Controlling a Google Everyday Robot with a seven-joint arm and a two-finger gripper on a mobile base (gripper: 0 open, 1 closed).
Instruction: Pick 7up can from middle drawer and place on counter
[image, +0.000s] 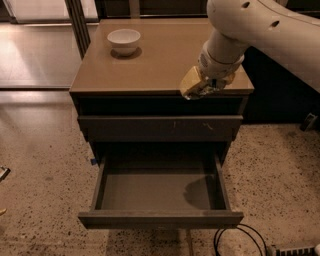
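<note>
The glossy tan-beige counter (160, 65) fills the upper middle, and below it the wide, dark grey-brown middle drawer (160, 219) stands pulled out, its floor bare. The white robot arm (260, 25) reaches in from the upper right, so its yellowish gripper (196, 86) hangs over the counter's front right edge, well apart from the small white bowl (124, 40). Whether it grasps anything I cannot tell; the 7up can shows nowhere and is probably hidden in that gripper, ready for setting down.

the middle drawer (145, 192) stands pulled out from the dark cabinet. it is wide, shallow and dark grey-brown, its flat grey floor showing with a round shadow on the right side, its plain front nearest the camera. above it the table (150, 65) is a smooth, glossy tan square top. the gripper (202, 86) hangs over the table's front right edge.
</note>
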